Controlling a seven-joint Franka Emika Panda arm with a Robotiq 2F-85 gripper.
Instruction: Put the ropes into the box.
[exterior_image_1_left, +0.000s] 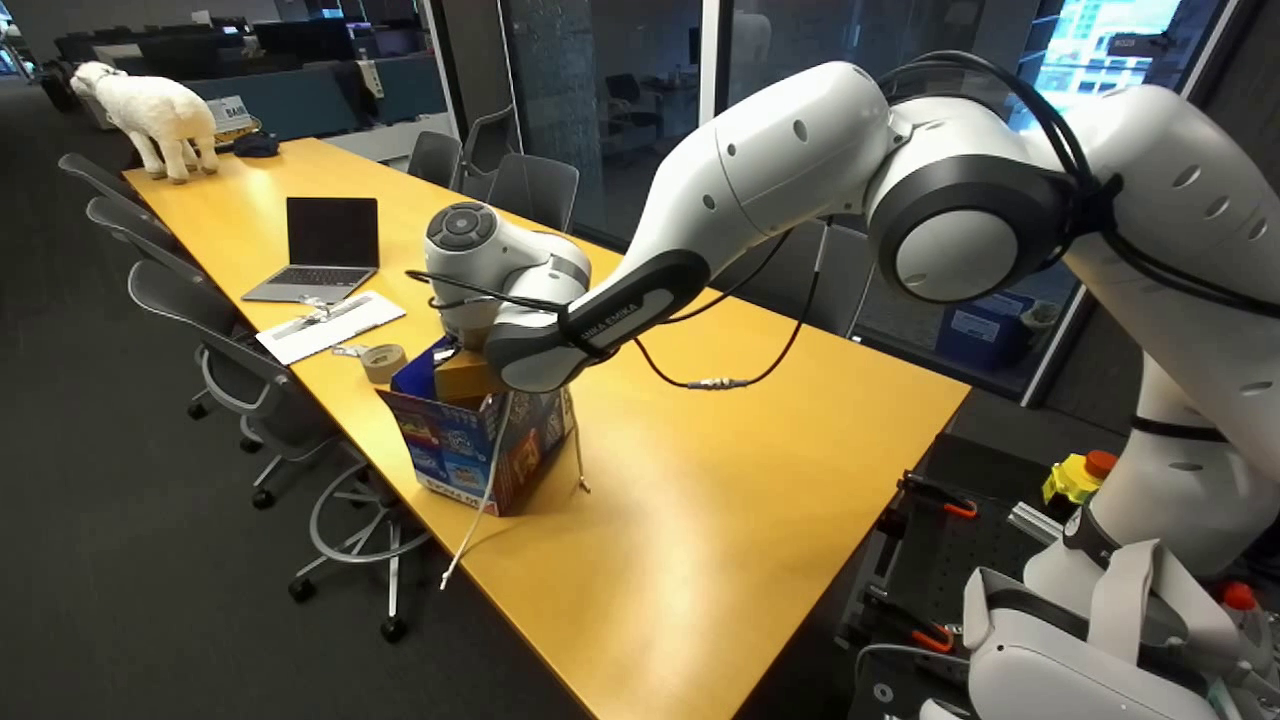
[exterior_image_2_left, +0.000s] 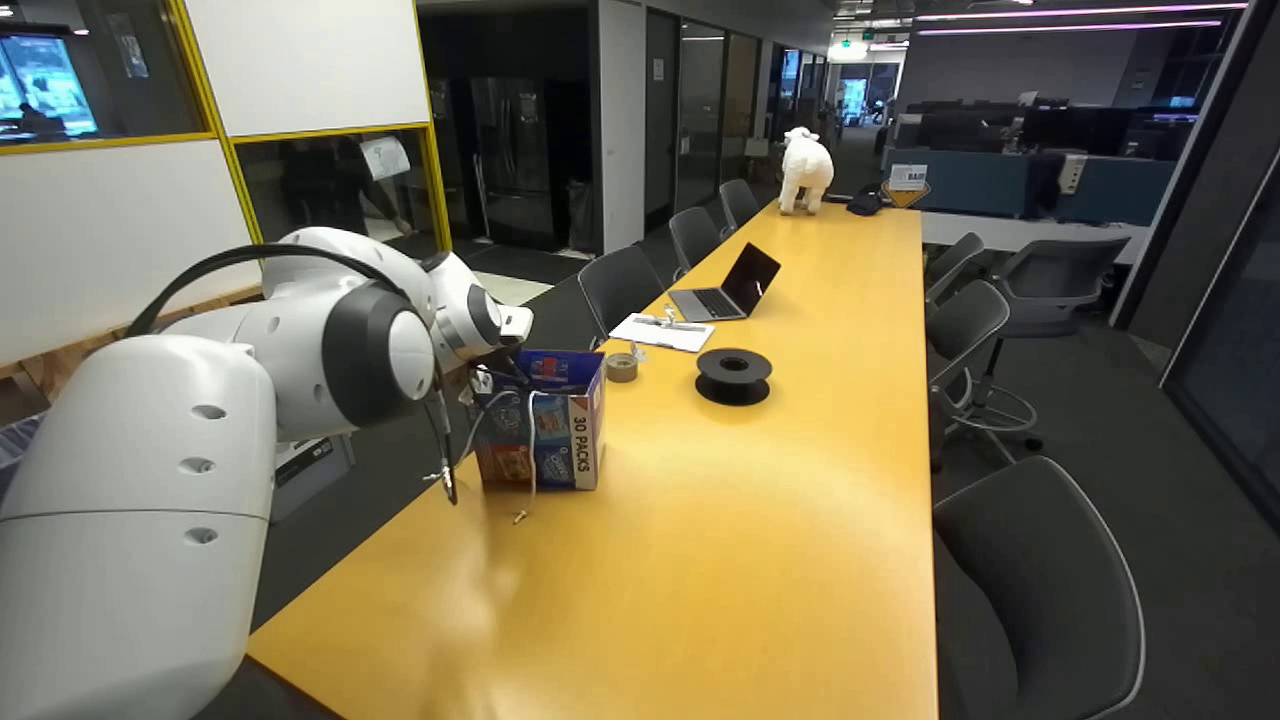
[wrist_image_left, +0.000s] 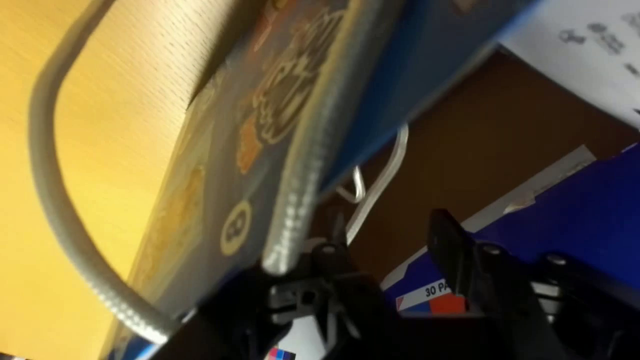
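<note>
The box (exterior_image_1_left: 440, 445) is an open, printed snack carton near the table's edge; it also shows in an exterior view (exterior_image_2_left: 585, 440) and the wrist view (wrist_image_left: 560, 215). White-grey ropes (exterior_image_1_left: 493, 465) hang over its rim, with ends dangling outside; they also show in an exterior view (exterior_image_2_left: 533, 445). In the wrist view, a thick rope (wrist_image_left: 320, 135) crosses close to the left finger, and thinner rope lies inside the box. My gripper (wrist_image_left: 390, 235) points down into the box mouth with its fingers apart, nothing visible between them. The fingers show partly above the box rim in one exterior view and are hidden in the other.
A tape roll (exterior_image_2_left: 621, 368) stands beside the box, with a black spool (exterior_image_2_left: 734, 378) farther along. A clipboard with paper (exterior_image_1_left: 330, 327) and an open laptop (exterior_image_1_left: 325, 250) lie beyond. A plush sheep (exterior_image_1_left: 150, 115) stands at the far end. Chairs line the table (exterior_image_1_left: 690, 540).
</note>
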